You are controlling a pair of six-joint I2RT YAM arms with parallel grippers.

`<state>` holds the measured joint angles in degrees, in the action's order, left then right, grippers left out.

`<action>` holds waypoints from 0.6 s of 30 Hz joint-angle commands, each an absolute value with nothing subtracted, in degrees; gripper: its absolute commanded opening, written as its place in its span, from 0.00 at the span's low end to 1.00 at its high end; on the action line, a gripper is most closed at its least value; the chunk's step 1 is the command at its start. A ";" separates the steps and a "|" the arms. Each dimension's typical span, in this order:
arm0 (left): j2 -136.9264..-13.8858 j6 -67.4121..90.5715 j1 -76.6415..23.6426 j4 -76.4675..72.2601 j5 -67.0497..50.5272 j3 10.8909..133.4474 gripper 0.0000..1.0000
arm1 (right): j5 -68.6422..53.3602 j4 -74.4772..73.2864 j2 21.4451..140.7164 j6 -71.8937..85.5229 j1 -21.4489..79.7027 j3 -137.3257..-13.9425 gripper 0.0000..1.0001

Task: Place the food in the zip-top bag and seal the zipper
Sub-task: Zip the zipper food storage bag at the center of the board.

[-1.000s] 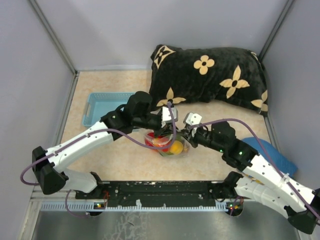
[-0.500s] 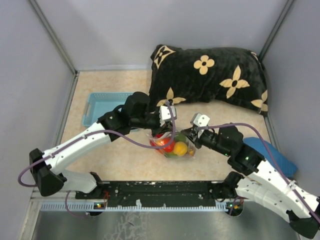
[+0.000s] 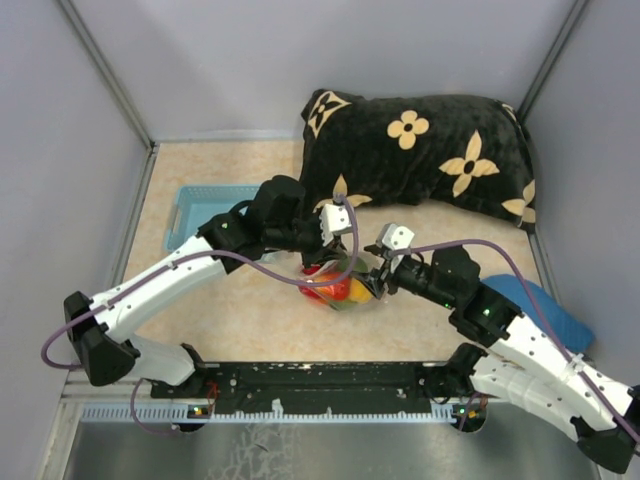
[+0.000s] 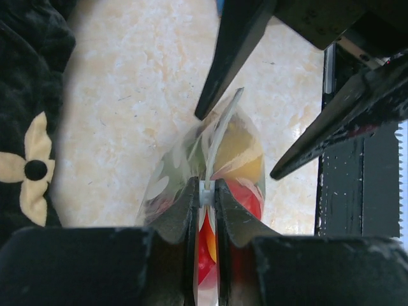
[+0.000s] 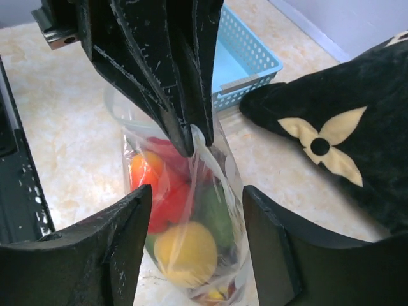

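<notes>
The zip-top bag [image 3: 343, 288], clear with white dots, hangs just above the table between both arms. Inside it sits the food [image 5: 185, 252]: yellow, red, orange and green pieces. My left gripper [image 4: 206, 191] is shut on the zipper [image 4: 220, 137] at one end of the bag's mouth, and the bag hangs from that pinch. My right gripper [image 5: 196, 210] is open, with one finger on each side of the bag's upper part and neither touching it. In the top view the left gripper [image 3: 335, 262] and the right gripper [image 3: 372, 280] meet over the bag.
A light blue basket [image 3: 205, 215] lies at the left behind the left arm. A black pillow with cream flowers [image 3: 420, 150] fills the back right. A blue flat object [image 3: 545, 305] lies by the right arm. The black rail [image 3: 320, 380] runs along the near edge.
My right gripper has opened and let go of the bag, after pulling right and coming back left. The left gripper keeps its pinch on the zipper.
</notes>
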<state>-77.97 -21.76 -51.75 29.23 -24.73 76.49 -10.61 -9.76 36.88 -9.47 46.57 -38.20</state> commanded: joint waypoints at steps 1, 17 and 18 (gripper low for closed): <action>-79.23 -22.73 -52.62 31.11 -27.92 79.39 0.00 | -12.15 -5.87 40.31 -11.30 46.14 -39.53 0.60; -77.44 -20.15 -53.14 34.81 -20.30 78.66 0.00 | -2.96 -7.40 41.42 -11.05 45.67 -41.13 0.00; -77.38 -19.71 -53.17 35.55 -19.17 78.59 0.00 | -1.50 -8.06 40.72 -10.61 45.63 -41.13 0.00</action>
